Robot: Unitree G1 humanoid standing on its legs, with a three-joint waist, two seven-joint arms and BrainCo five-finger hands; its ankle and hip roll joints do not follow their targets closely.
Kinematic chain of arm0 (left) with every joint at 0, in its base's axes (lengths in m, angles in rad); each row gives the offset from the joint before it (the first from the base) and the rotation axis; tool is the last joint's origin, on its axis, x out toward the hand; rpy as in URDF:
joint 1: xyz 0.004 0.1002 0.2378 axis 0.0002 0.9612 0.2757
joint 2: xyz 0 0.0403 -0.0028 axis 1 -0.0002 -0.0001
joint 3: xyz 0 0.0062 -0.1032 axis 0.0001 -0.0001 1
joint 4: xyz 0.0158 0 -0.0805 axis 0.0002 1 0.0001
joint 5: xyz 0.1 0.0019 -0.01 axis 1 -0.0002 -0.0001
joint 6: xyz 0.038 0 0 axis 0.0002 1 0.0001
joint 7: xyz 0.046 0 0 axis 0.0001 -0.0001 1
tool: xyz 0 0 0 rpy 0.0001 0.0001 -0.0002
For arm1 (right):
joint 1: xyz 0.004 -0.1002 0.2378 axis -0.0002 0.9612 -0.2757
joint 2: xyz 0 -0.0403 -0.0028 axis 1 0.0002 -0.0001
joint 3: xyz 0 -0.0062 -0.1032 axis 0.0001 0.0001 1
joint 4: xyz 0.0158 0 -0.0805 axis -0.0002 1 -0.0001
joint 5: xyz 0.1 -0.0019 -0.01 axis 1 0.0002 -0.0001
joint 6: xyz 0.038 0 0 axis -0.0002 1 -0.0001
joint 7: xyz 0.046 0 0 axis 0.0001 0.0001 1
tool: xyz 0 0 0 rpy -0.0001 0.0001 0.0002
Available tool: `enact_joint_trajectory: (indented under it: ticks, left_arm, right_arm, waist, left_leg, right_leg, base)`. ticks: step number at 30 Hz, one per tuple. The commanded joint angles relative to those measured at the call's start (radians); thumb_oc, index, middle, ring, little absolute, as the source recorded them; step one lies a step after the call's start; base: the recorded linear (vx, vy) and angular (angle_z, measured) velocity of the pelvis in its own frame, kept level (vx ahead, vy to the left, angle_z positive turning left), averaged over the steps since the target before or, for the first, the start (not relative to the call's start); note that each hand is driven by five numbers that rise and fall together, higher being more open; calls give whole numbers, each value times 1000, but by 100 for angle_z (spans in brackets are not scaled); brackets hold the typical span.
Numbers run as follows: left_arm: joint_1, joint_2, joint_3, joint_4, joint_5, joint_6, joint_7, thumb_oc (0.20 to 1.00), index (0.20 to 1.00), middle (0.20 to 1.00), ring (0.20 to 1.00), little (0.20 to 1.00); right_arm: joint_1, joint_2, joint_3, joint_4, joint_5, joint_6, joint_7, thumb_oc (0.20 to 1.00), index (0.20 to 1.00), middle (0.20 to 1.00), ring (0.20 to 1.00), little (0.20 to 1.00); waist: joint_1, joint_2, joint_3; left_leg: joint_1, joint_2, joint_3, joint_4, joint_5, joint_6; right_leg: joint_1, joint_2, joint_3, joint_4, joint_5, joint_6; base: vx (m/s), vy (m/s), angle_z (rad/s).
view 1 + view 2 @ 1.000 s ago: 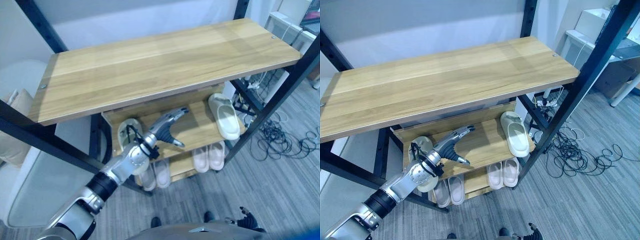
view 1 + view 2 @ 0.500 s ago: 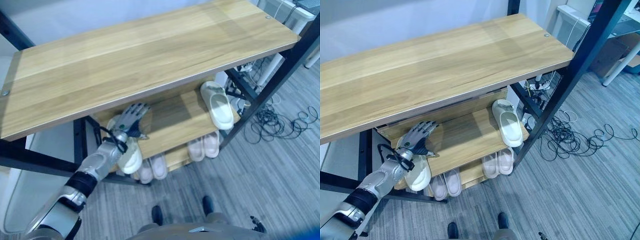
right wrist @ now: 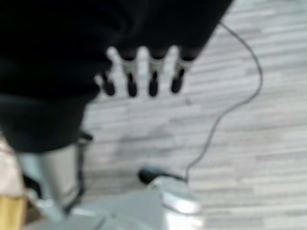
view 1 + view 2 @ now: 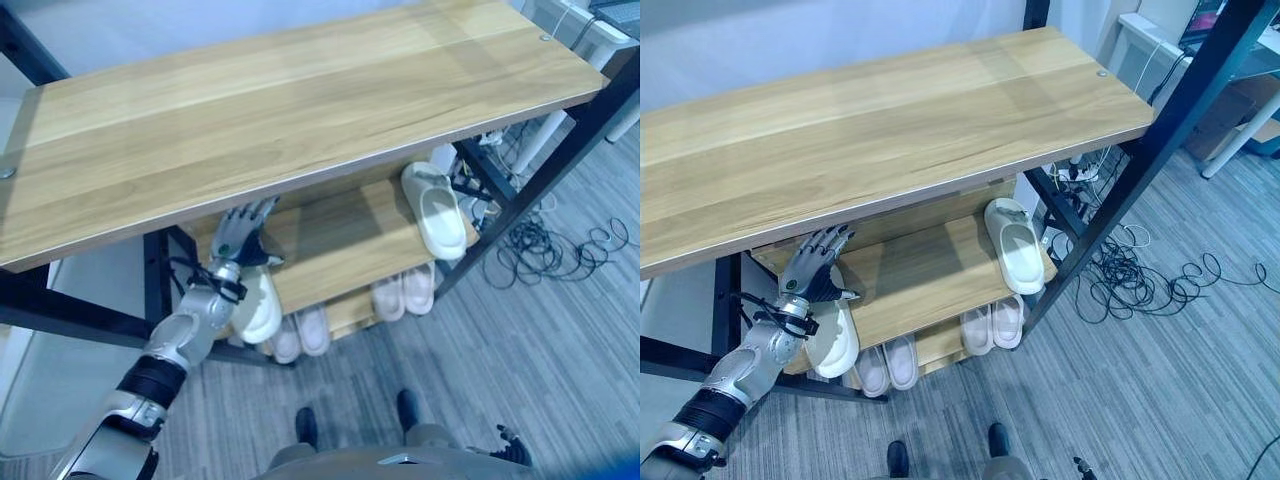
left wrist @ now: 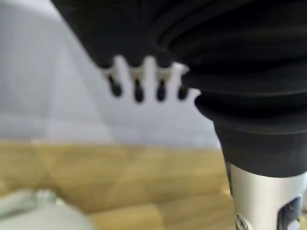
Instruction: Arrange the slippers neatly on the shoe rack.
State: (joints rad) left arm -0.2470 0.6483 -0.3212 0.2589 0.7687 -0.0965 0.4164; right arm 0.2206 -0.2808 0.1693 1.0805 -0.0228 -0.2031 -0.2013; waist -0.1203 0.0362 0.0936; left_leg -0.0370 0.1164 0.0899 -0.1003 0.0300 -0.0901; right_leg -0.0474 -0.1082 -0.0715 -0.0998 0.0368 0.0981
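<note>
Left hand (image 4: 808, 266) is under the top shelf (image 4: 890, 130) at the left end of the middle shelf (image 4: 930, 275), fingers spread & straight, holding nothing – hovering at the toe end of the near slipper (image 4: 834, 338); can't tell if it touches. That slipper lies lengthwise at the shelf's left edge, heel poking out past the front. Its mate, the far slipper (image 4: 1015, 245), sits at the right end of the same shelf, well apart. Two pinkish pairs (image 4: 940, 345) on the bottom shelf look tidy already.

Right hand (image 3: 144, 72) hangs over the floor by the robot's side, fingers straight, empty.

Handling, my guess: moulded foam slipper – light, a bit squashy, smooth so it'll slide on the wood w/ a flat push. For a lift, pinch the strap over the instep or clamp across the sole's sides; heel overhang means a clumsy nudge could tip it off the front
</note>
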Motion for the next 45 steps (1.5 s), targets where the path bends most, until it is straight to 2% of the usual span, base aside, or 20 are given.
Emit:
enact_joint_trajectory:
  ticks: [1,6,9,12,13,15,19,20,21,23,25,26,27,30,31,32,33,34,40,45]
  left_arm:
    - [-92,96,62,31,45,-20,-18,1000,1000,1000,1000,1000]
    - [-89,74,62,-39,16,-44,-43,1000,1000,1000,1000,1000]
    - [-59,52,79,-81,-30,-58,-49,1000,1000,1000,1000,1000]
    - [-15,34,101,-124,-69,-77,-75,1000,1000,1000,1000,1000]
    - [8,18,102,-146,-85,-87,-87,1000,1000,1000,1000,1000]
    - [24,-9,97,-162,-108,-95,-94,1000,1000,1000,1000,1000]
    - [67,-57,80,-204,-118,-102,-132,1000,1000,1000,1000,1000]
    - [72,-68,79,-211,-118,-105,-136,1000,1000,1000,1000,1000]
    - [87,-87,75,-217,-129,-107,-151,1000,1000,1000,1000,1000]
    - [84,-95,61,-223,-136,-122,-155,1000,1000,1000,1000,1000]
    - [96,-80,65,-231,-135,-122,-163,1000,1000,1000,1000,1000]
    - [98,-70,65,-233,-133,-120,-164,1000,1000,1000,1000,1000]
    - [90,-61,59,-234,-130,-121,-163,1000,1000,1000,1000,1000]
    - [58,-49,49,-215,-135,-116,-151,1000,1000,1000,1000,1000]
    - [58,-49,48,-214,-135,-116,-150,1000,1000,1000,1000,1000]
    - [49,-42,43,-205,-129,-112,-147,1000,1000,1000,1000,1000]
    - [33,-41,29,-191,-127,-110,-141,1000,1000,1000,1000,1000]
    - [55,-22,23,-195,-112,-129,-136,1000,1000,1000,1000,1000]
    - [67,-29,66,-173,-108,-105,-114,1000,1000,1000,1000,1000]
    - [61,7,100,-146,-27,-65,-77,1000,1000,1000,1000,1000]
  right_arm:
    - [-15,-45,-19,33,32,3,13,1000,1000,1000,1000,1000]
    - [-11,-54,-8,0,23,5,32,1000,1000,1000,1000,1000]
    - [-9,-59,6,3,8,7,44,1000,1000,1000,1000,1000]
    - [-20,-58,14,30,1,8,41,1000,1000,1000,1000,1000]
    - [-15,-57,13,35,4,9,37,1000,1000,1000,1000,1000]
    - [-3,-63,6,32,7,8,36,1000,1000,1000,1000,1000]
    - [27,-71,-43,28,27,12,39,1000,1000,1000,1000,1000]
    - [24,-72,-49,29,26,14,39,1000,1000,1000,1000,1000]
    - [24,-76,-48,35,16,20,44,1000,1000,1000,1000,1000]
    - [33,-69,-49,39,5,17,42,1000,1000,1000,1000,1000]
    - [24,-67,-51,40,-8,26,49,1000,1000,1000,1000,1000]
    - [19,-66,-48,37,-14,26,52,1000,1000,1000,1000,1000]
    - [15,-62,-47,33,-20,25,53,1000,1000,1000,1000,1000]
    - [22,-48,-54,29,-3,28,52,1000,1000,1000,1000,1000]
    - [22,-47,-54,29,-3,28,52,1000,1000,1000,1000,1000]
    - [24,-46,-49,31,-4,32,57,1000,1000,1000,1000,1000]
    - [25,-40,-50,30,4,34,59,1000,1000,1000,1000,1000]
    - [-19,-11,-22,18,7,33,35,1000,1000,1000,1000,1000]
    - [-27,15,-3,32,-14,43,18,1000,1000,1000,1000,1000]
    - [-17,16,-17,34,6,40,2,1000,1000,1000,1000,1000]
  waist:
    - [12,51,-35]
    - [11,74,-18]
    - [14,85,9]
    - [27,69,24]
    - [33,52,34]
    - [42,22,52]
    - [39,-7,49]
    - [38,-1,45]
    - [44,13,37]
    - [40,11,28]
    - [44,18,31]
    - [48,20,36]
    - [43,21,42]
    - [19,24,40]
    - [20,24,40]
    - [16,24,38]
    - [11,12,31]
    - [51,-23,-13]
    - [58,-32,-49]
    - [56,-20,-61]
  left_leg:
    - [-28,0,-34,13,33,-48]
    - [-3,10,-30,13,43,-58]
    - [16,45,-32,13,74,-71]
    - [45,91,-30,19,129,-70]
    - [30,91,-31,74,111,-59]
    - [-9,57,-28,186,58,-36]
    - [-55,-105,22,289,-81,32]
    - [-47,-139,19,260,-100,45]
    - [-4,-176,-5,207,-113,72]
    - [-1,-202,-35,181,-104,91]
    - [28,-171,-4,123,-88,95]
    - [33,-158,-1,110,-79,94]
    - [37,-146,-12,95,-67,93]
    - [52,-128,-53,59,-63,92]
    - [53,-129,-53,59,-64,92]
    - [53,-123,-65,61,-66,91]
    - [55,-127,-79,64,-72,91]
    - [49,-130,-101,77,-79,80]
    - [79,-90,-111,25,-50,52]
    - [76,-63,-125,13,-29,29]
  right_leg:
    - [16,-28,-39,12,-23,66]
    - [43,-19,-35,12,-34,53]
    - [48,14,-30,56,-69,22]
    - [63,46,-24,62,-85,3]
    - [74,46,-26,58,-83,-3]
    - [87,36,-36,58,-78,-10]
    - [89,23,-61,90,-80,-12]
    - [77,37,-59,98,-77,-11]
    - [62,58,-51,111,-76,-10]
    - [43,77,-59,156,-75,-13]
    - [-19,58,-115,275,-96,7]
    - [-45,28,-138,329,-92,28]
    - [-71,-2,-128,379,-75,45]
    - [-80,-52,14,360,-44,54]
    - [-78,-52,15,356,-43,55]
    - [-71,-78,50,337,-26,52]
    - [-42,-82,88,291,-32,49]
    - [22,-80,95,163,-28,70]
    - [91,-46,60,46,-15,62]
    - [116,-17,27,12,-29,50]
  base:
    - [-21,-74,5]
    - [-10,-102,4]
    - [-73,-216,4]
    - [-44,-229,0]
    - [-70,-254,-7]
    - [-134,-190,9]
    - [-103,-75,35]
    - [-66,32,26]
    - [-59,7,8]
    - [-44,-33,-26]
    - [-85,-75,-30]
    - [-114,-124,-45]
    - [-102,-150,-76]
    - [-39,-153,-31]
    - [-9,-151,35]
    - [13,-140,34]
    - [99,-395,37]
    - [106,-314,58]
    - [68,-186,39]
    - [29,-91,11]
